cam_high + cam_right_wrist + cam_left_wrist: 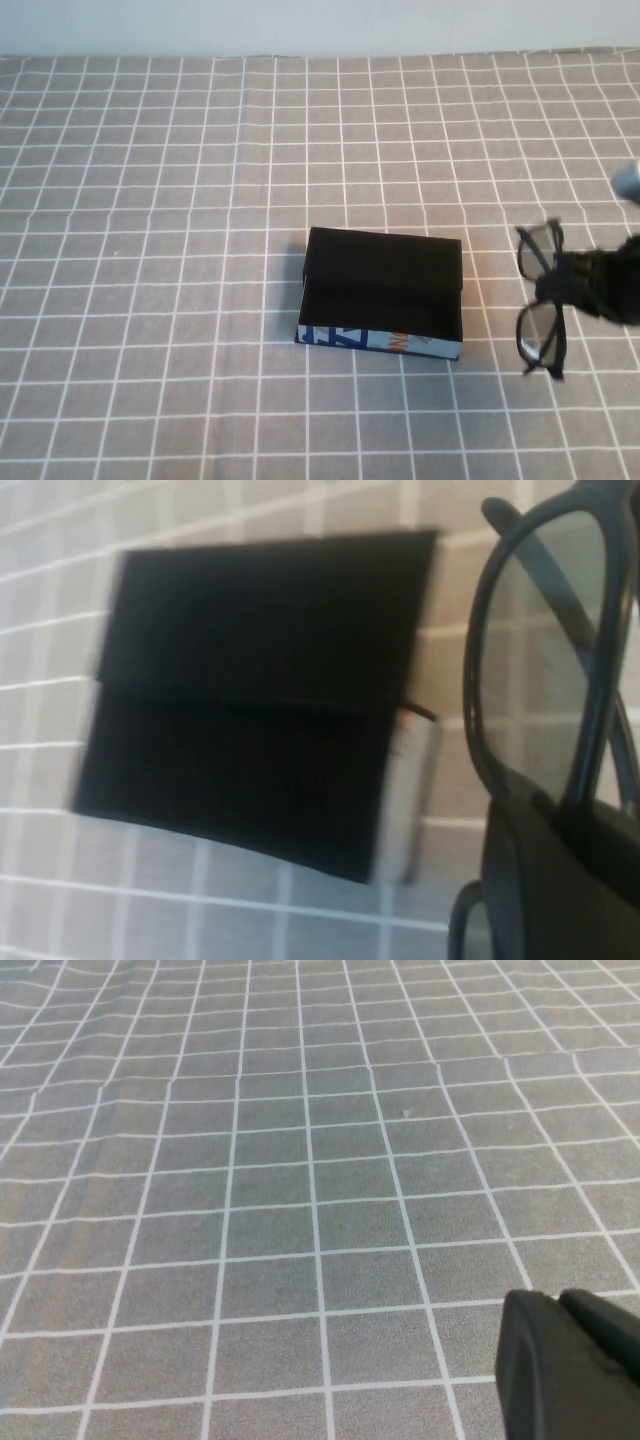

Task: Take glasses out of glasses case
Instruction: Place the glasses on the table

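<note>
Right now your right gripper (568, 285) sits at the tabletop's (150, 400) right edge, fingers clenched on the glasses (540, 298) at the bridge, just right of the case. Their long axis runs near-to-far, lenses facing the glasses case (382, 292). That case lies open mid-tabletop, long axis left-right, printed side nearest you. Your left gripper (570, 1365) hovers over bare tabletop; its fingers are closed.

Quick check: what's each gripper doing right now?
Left gripper: over bare tablecloth, fingers closed.
Right gripper: right of the glasses case, closed on the glasses.
</note>
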Action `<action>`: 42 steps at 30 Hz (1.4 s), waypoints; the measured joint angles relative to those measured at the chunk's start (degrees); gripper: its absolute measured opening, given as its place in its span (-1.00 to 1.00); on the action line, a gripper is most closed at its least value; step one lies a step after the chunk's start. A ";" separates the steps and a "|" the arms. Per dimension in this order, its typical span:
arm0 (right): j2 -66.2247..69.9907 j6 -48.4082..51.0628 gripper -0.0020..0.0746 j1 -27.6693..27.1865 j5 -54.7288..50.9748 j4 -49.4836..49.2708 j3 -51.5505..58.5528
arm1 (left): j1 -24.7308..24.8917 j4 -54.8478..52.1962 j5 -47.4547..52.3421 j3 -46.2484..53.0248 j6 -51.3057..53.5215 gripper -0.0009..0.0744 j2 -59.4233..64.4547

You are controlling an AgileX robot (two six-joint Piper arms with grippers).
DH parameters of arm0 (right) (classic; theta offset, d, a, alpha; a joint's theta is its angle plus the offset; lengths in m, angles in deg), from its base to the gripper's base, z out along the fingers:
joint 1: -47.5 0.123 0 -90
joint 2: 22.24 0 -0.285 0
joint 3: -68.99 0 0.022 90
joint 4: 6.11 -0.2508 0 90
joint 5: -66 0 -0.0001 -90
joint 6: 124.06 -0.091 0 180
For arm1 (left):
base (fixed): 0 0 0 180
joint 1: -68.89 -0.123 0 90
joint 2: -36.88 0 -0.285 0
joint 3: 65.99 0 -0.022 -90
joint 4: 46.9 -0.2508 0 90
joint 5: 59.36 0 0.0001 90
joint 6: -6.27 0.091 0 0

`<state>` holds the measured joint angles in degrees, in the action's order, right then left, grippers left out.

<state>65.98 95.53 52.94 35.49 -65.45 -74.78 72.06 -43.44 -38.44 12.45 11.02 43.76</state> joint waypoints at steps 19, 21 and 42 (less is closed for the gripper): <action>12.50 2.77 -0.90 0.00 4.56 -2.91 2.17 | 0.00 0.00 0.00 0.00 0.00 -0.99 0.00; 12.50 2.77 -0.85 0.00 4.56 -2.91 2.06 | 0.00 0.00 0.00 0.00 0.00 -0.99 0.00; 0.92 2.77 -0.25 0.00 4.09 -2.03 0.35 | 0.00 0.00 0.00 0.00 0.00 -0.99 0.00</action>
<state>66.91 98.30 52.94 39.58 -67.48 -74.43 72.06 -43.44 -38.44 12.45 11.02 43.76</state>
